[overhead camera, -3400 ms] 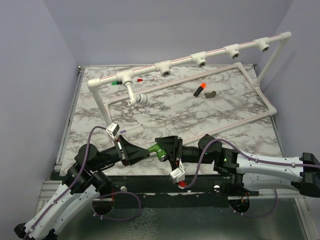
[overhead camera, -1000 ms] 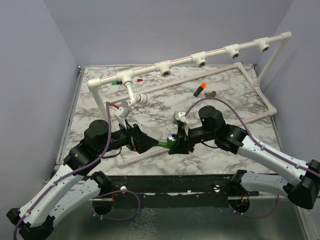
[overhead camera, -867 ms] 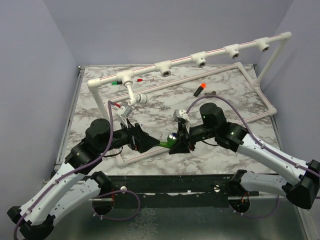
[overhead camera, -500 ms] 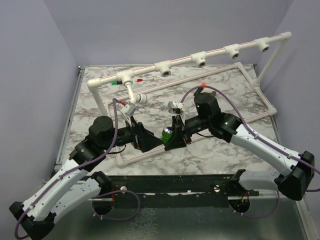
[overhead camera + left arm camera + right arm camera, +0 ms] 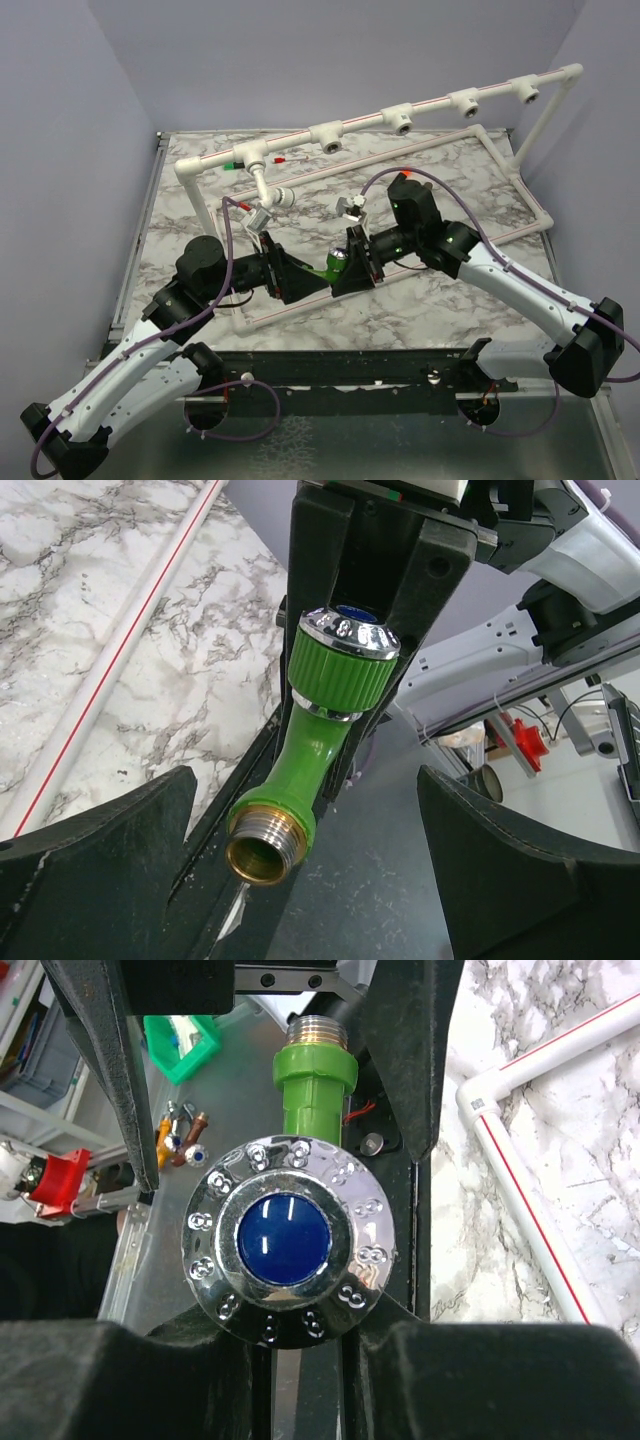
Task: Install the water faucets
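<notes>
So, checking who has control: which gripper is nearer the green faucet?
Right. The right gripper is shut on the green faucet at its knob end. The left gripper sits open around the threaded end, fingers either side, not touching.

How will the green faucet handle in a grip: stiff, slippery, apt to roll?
Probably stiff: the green faucet looks like moulded plastic with a threaded metal end. Its chrome knob cap is shiny and round, so likely slippery to pinch. Set down, the round body might roll, though its bend should limit that.
</notes>
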`<state>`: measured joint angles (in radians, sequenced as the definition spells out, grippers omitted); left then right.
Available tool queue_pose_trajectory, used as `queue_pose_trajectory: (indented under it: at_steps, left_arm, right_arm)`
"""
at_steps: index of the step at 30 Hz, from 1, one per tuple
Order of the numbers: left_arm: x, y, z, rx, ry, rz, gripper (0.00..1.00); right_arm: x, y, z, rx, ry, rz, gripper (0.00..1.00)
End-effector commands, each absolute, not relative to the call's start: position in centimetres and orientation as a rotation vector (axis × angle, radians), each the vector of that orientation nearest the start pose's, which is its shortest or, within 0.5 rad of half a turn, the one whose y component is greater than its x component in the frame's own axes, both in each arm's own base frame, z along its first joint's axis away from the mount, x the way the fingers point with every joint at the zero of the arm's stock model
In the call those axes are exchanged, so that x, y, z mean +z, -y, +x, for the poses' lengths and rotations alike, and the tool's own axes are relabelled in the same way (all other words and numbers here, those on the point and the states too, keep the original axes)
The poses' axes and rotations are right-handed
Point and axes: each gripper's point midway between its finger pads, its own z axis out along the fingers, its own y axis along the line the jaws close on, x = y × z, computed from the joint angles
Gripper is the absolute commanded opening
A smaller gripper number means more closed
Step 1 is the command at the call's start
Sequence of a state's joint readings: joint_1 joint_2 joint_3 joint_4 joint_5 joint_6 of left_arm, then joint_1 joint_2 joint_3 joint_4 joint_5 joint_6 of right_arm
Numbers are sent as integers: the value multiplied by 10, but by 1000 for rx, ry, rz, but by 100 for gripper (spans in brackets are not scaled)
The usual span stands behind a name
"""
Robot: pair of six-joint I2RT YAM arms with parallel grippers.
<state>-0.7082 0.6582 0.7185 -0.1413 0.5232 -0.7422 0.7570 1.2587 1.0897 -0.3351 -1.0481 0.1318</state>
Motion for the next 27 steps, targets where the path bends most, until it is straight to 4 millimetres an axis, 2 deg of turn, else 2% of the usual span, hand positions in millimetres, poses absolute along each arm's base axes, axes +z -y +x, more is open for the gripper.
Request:
queue_pose_trajectory:
  at_steps: [1, 11, 17, 27]
  left_arm:
    - [300, 256, 121, -1511, -1835, 429, 90]
    - [302, 256, 123, -1501, -1827, 430, 74]
    - [301, 257, 120, -1515, -1822, 450, 54]
    - [299, 257, 116, -1526, -1830, 472, 53]
  right_arm:
    - [273, -320, 110, 1671, -1768, -1301, 1]
    - [268, -318, 106, 1719, -1795, -1300, 1]
    - [270, -319, 107, 1721, -1795, -1285, 1]
    - [271, -319, 109, 1729, -1790, -1260, 0]
